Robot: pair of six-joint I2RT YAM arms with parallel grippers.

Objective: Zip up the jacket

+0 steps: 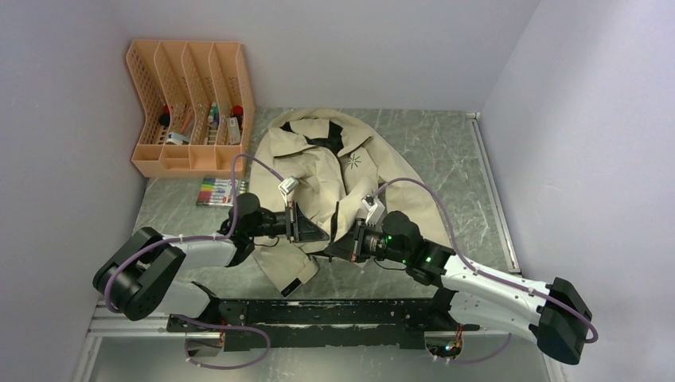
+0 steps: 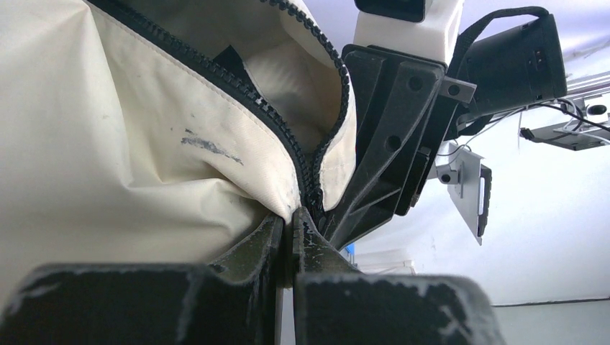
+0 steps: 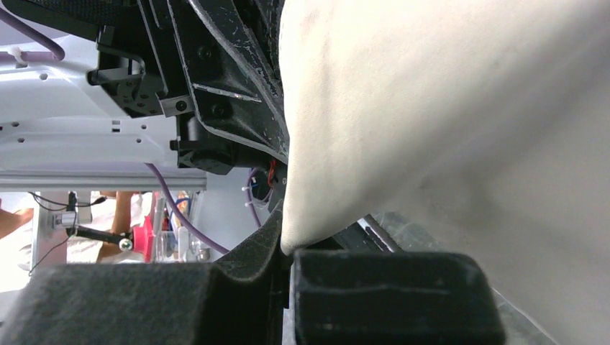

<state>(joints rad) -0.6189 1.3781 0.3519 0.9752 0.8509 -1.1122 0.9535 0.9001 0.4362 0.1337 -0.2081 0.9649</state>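
- Jacket [image 1: 318,169] on worktop [image 1: 446,159], front up, zipper [image 2: 237,90] halves parted.
- Left tool [image 2: 291,217] pinched tight on zipper's bottom end.
- Right tool [image 3: 285,248] clamped on cream hem fold just beside.

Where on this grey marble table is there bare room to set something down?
Bare marble table right of the beige fabric jacket, up to the wall. Crowded back-left: orange plastic file organizer, pack of coloured markers.
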